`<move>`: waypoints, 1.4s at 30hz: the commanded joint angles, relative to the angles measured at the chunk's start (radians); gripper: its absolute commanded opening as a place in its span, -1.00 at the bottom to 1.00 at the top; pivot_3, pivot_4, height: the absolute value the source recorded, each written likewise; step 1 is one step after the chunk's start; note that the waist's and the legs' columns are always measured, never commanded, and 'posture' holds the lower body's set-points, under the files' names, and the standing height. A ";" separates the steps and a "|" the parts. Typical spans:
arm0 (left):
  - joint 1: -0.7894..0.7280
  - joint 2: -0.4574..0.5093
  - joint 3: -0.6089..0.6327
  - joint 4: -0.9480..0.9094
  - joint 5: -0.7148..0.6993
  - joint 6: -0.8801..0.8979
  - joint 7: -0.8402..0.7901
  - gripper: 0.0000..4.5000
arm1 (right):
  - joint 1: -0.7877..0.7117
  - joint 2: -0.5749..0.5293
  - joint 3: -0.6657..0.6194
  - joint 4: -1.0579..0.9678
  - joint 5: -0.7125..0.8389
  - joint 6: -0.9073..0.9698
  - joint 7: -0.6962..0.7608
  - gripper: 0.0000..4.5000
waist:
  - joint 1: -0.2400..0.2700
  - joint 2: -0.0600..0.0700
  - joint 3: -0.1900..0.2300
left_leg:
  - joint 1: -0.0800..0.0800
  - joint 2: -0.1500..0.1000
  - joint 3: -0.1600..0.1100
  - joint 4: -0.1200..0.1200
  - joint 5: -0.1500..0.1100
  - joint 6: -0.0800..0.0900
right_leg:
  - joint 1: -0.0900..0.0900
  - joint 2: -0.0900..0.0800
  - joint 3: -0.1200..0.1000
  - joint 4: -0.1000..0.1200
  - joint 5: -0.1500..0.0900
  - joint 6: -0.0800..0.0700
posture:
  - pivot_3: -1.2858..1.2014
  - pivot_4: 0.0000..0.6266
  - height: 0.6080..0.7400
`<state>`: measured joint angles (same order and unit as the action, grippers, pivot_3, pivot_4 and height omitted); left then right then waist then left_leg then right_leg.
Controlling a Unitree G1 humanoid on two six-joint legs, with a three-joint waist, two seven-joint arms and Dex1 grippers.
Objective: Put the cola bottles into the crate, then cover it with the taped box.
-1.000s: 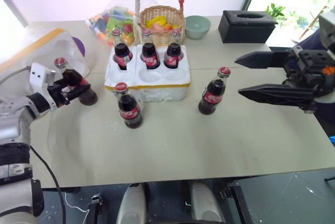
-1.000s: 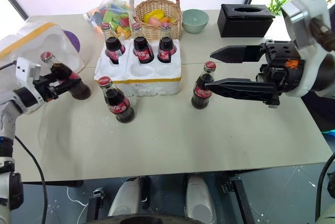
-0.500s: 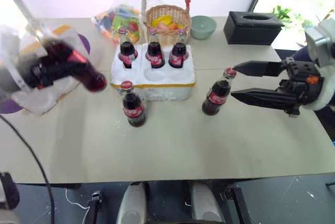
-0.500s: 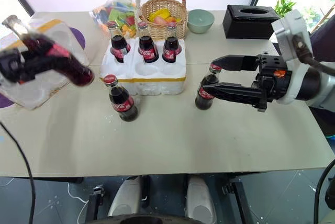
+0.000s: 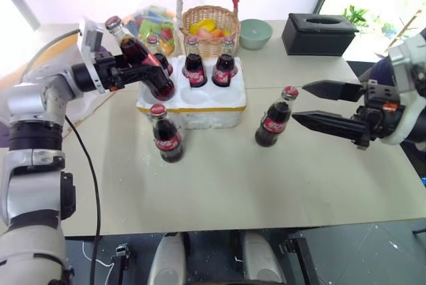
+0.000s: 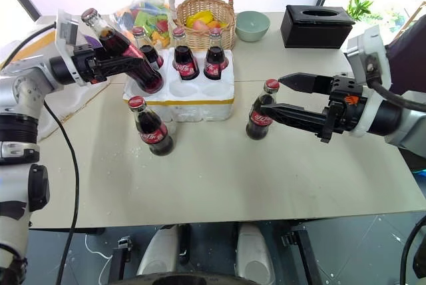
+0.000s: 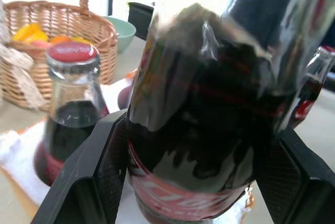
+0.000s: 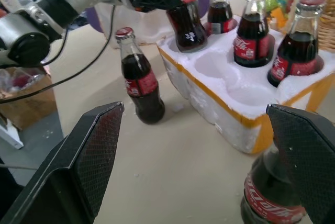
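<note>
Six bottles were in sight, spread over a table [image 5: 219, 192] with broad bare room near and right. A taped box [image 6: 40, 108] at far left was mostly hidden behind the left arm. The crate [image 5: 193, 102] held three bottles [image 5: 194, 70] in its far row; its near wells stood empty. The left gripper [image 5: 141, 70] clamped a tilted bottle [image 5: 141, 60] above the crate's left end. The right gripper [image 5: 311, 105], fingers wide apart, flanked a bottle [image 5: 271, 120] standing right of the crate. Another bottle [image 5: 165, 136] stood just near of it.

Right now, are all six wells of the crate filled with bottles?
No, the crate holds three cola bottles in its back row; the front wells are empty.
</note>
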<state>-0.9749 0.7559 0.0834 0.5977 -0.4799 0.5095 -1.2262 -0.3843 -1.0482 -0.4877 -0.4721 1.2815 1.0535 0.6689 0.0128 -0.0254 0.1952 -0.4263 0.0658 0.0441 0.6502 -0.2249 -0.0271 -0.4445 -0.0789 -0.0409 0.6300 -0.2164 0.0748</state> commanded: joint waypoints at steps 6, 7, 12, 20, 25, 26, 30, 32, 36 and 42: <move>-0.040 0.053 0.037 0.002 0.023 -0.036 -0.079 0.43 | 0.025 0.011 -0.025 -0.015 -0.012 -0.056 -0.026 1.00 | 0.001 0.000 0.000 | 0.000 0.000 0.000 0.001 0.000 0.000 | 0.000 0.000 0.000 0.000 0.000 0.000 | 0.03 -0.52 1.00; -0.038 0.048 0.033 0.002 0.028 -0.037 -0.081 0.43 | 0.024 0.011 -0.020 -0.015 -0.014 -0.059 -0.026 1.00 | 0.000 0.000 0.000 | 0.000 0.000 0.000 0.001 0.000 0.000 | 0.000 0.000 0.000 0.000 0.000 0.000 | 0.03 -0.52 1.00; 0.020 -0.022 -0.022 -0.008 0.090 -0.119 -0.071 0.43 | 0.013 0.005 0.015 -0.016 -0.035 -0.076 -0.006 1.00 | 0.001 0.000 0.000 | 0.000 0.000 0.000 0.001 0.000 0.000 | 0.001 0.000 0.000 0.000 0.000 0.000 | 0.03 -0.52 1.00; 0.054 -0.080 -0.047 0.058 0.190 -0.251 -0.013 0.71 | -0.022 0.011 0.070 -0.008 -0.068 -0.101 0.009 1.00 | 0.000 0.000 0.000 | 0.000 0.000 0.000 0.002 0.000 0.000 | 0.001 0.000 0.000 0.000 0.000 0.000 | 0.03 -0.52 1.00; 0.084 -0.040 0.014 -0.030 0.133 -0.191 -0.015 0.99 | -0.043 0.016 0.108 -0.032 -0.087 -0.126 0.040 1.00 | -0.003 0.000 0.000 | 0.000 0.000 0.000 0.002 0.000 0.000 | 0.001 0.000 0.000 0.000 0.000 0.000 | 0.03 -0.52 1.00; 0.092 -0.025 0.034 -0.068 0.108 -0.159 -0.023 0.99 | -0.048 0.011 0.114 -0.040 -0.087 -0.129 0.050 1.00 | -0.004 0.000 0.000 | 0.000 0.000 0.000 0.002 0.000 0.000 | 0.001 0.000 0.000 0.000 0.000 0.000 | 0.03 -0.52 1.00; 0.112 0.049 0.122 -0.202 -0.012 0.014 -0.039 0.99 | -0.077 -0.002 0.144 -0.088 -0.070 -0.129 0.087 1.00 | -0.004 0.000 0.000 | 0.000 0.000 0.000 0.002 0.000 0.000 | 0.001 0.000 0.000 0.000 0.000 0.000 | 0.03 -0.52 1.00; 0.126 0.114 0.173 -0.278 -0.088 0.114 -0.068 0.99 | -0.105 0.014 0.185 -0.110 -0.065 -0.121 0.073 1.00 | -0.006 0.000 0.000 | 0.000 0.000 0.000 0.002 0.000 0.000 | 0.001 0.000 0.000 0.000 0.000 0.000 | 0.03 -0.52 1.00; 0.212 0.281 0.255 -0.476 -0.255 0.314 -0.190 0.99 | -0.128 0.100 0.363 -0.150 -0.173 -0.119 -0.003 1.00 | -0.011 -0.001 -0.001 | 0.001 0.001 -0.001 0.002 0.000 0.000 | 0.001 0.000 0.000 0.000 0.000 0.000 | 0.03 -0.52 1.00; 0.425 0.410 0.255 -0.645 -0.274 0.316 -0.282 0.99 | -0.134 0.190 0.558 -0.164 -0.332 -0.123 -0.047 1.00 | -0.010 0.001 -0.001 | 0.001 0.000 0.000 0.001 0.000 0.000 | 0.001 -0.001 0.000 0.000 -0.003 -0.005 | 0.03 -0.52 1.00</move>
<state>-0.5777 1.1345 0.3283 -0.0082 -0.7519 0.8377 -1.4781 -0.5097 -0.8806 0.0275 -0.6093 0.9995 0.9500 0.6329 0.0027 -0.0241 0.1946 -0.4250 0.0657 0.0438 0.6517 -0.2249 -0.0273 -0.4432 -0.0799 -0.0405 0.6302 -0.2192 0.0702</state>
